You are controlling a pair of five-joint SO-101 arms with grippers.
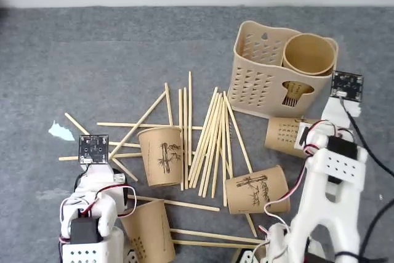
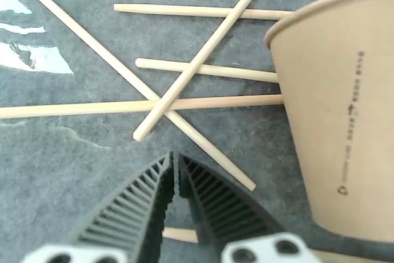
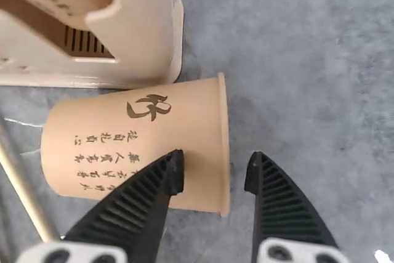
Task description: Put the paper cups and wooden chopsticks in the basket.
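While the left gripper (image 2: 175, 157) hung closed, empty, before chopsticks (image 2: 161, 101), the right gripper (image 3: 215, 158), jaws spread, straddled the rim of a cup (image 3: 123, 133).

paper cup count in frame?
5 cups: one in the basket, one on its side beside it at the right gripper, two among the chopsticks, one by the left arm.

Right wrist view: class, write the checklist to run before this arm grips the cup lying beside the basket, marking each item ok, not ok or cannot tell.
1. Right end effector open: ok.
2. Rim of lying cup between its fingers: ok.
3. That cup clear of basket wall: cannot tell.
4. Basket compartment free: ok; a standing cup fills the other.
5. Left end effector open for chopsticks: not ok, shut.
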